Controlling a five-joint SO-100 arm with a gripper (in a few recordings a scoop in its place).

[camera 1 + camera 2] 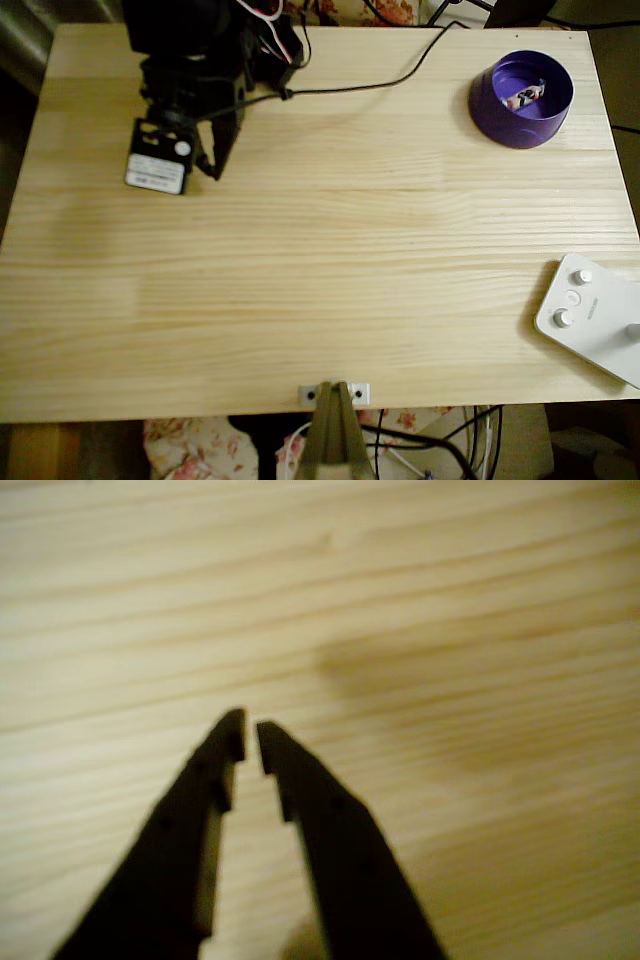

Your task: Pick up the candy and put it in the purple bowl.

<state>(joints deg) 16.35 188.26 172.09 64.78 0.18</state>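
The purple bowl (521, 98) stands at the table's far right corner in the overhead view. The candy (527, 95), a small speckled wrapped sweet, lies inside it on the lighter violet floor. My black arm is folded at the far left of the table, well away from the bowl. There my gripper (210, 168) points down at the bare wood. In the wrist view the gripper (250, 732) has its two dark fingers nearly together, a thin slit between the tips and nothing held.
A white device with round knobs (590, 315) lies at the table's near right edge. A black cable (400, 80) runs along the far side from the arm toward the back. A metal bracket (334, 394) is clamped at the near edge.
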